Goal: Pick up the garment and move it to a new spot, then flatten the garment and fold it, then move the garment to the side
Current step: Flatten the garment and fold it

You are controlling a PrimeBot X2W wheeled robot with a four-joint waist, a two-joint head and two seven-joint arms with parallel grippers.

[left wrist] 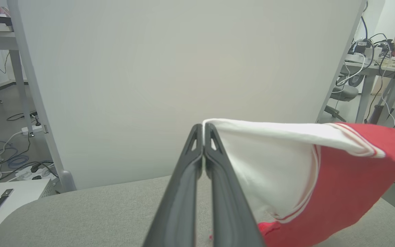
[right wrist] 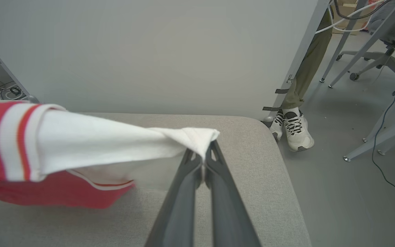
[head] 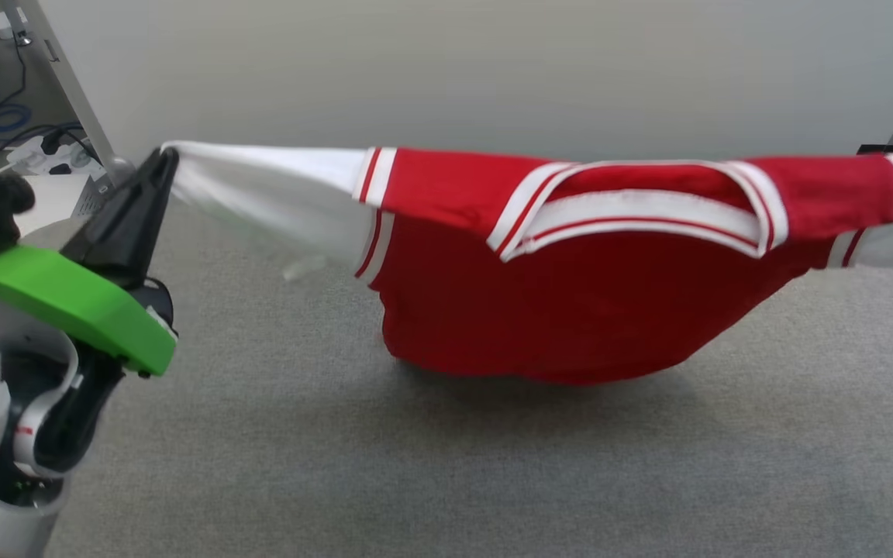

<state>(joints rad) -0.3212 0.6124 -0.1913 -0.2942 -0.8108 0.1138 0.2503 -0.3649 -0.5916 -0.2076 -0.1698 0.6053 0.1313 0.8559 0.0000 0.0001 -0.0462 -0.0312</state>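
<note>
overhead, red garment [head: 570, 310] stretched taut, white sleeves, striped trim

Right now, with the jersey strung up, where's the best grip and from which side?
The garment's white sleeve tips, one from each outer side, as the left gripper and right gripper pinch them: it hangs stretched between them, collar up, body sagging.
</note>
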